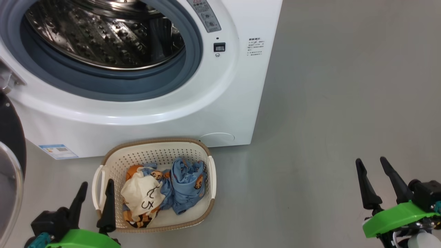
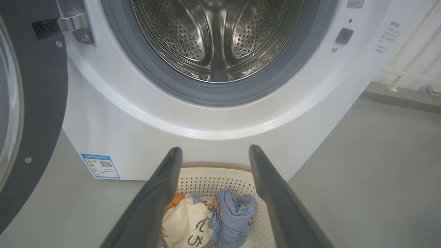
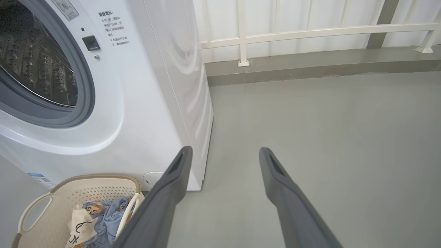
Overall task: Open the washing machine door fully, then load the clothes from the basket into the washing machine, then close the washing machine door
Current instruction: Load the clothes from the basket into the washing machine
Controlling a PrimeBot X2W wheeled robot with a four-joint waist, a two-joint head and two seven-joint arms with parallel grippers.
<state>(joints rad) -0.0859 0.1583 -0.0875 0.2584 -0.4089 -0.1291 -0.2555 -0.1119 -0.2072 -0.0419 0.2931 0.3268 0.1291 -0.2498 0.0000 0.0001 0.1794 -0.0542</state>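
The white washing machine (image 1: 220, 103) stands with its steel drum (image 1: 103, 34) exposed; its black-rimmed door (image 1: 12, 151) is swung open at the far left, also in the left wrist view (image 2: 38, 103). On the floor in front sits the cream basket (image 1: 155, 148) holding the clothes: a cream garment (image 1: 143, 198) and a light blue one (image 1: 187, 184). My left gripper (image 1: 97, 186) hangs open over the basket's left handle, nothing between its fingers. My right gripper (image 1: 372, 163) stands open over bare floor, far right of the basket. The left wrist view looks ahead at the machine's front, with the clothes (image 2: 206, 224) at the bottom edge.
Grey floor (image 1: 327, 120) stretches to the right of the machine. A white railing (image 3: 310, 32) and a low kerb run along the far wall. A blue label sticker (image 1: 58, 151) marks the machine's lower left front.
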